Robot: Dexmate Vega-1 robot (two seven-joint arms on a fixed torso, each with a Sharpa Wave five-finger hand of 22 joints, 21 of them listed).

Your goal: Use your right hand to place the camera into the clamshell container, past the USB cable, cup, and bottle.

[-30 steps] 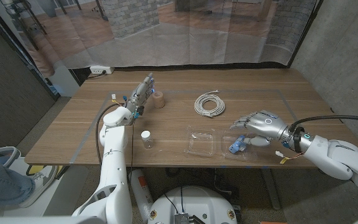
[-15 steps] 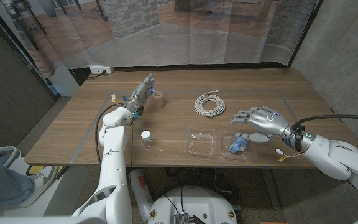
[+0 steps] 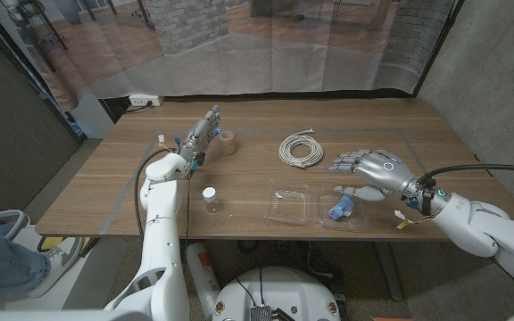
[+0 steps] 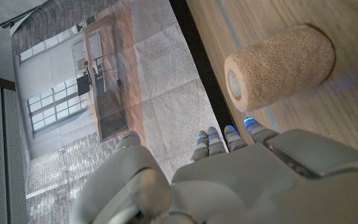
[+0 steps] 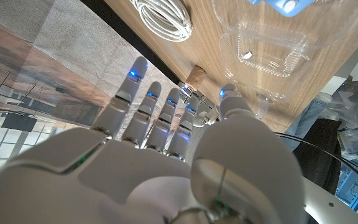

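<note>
Camera [image 3: 338, 209], small and blue, lies inside the clear clamshell container [image 3: 314, 206] near the front edge of the worktop [image 3: 257, 183]. Right hand [image 3: 370, 172] hovers just above and beside it, its fingers [image 3: 344, 162] spread and holding nothing. White USB cable [image 3: 301, 149] lies coiled behind. Left hand [image 3: 202, 134] is far back, next to a cork-coloured roll [image 3: 228, 142], fingers straight and together.

Head view: even, diffuse light, moderately bright; wooden table [image 3: 248, 169] evenly lit, with only faint soft shadows under objects. Mild wide-angle bending toward edges; corners at 7 and 5 o'clock darker. Left wrist view: near hand [image 4: 229, 180] soft, out of focus. Right wrist view: hand [image 5: 160, 162] blurred, printed backdrop with pictured windows at 9 o'clock.
</note>
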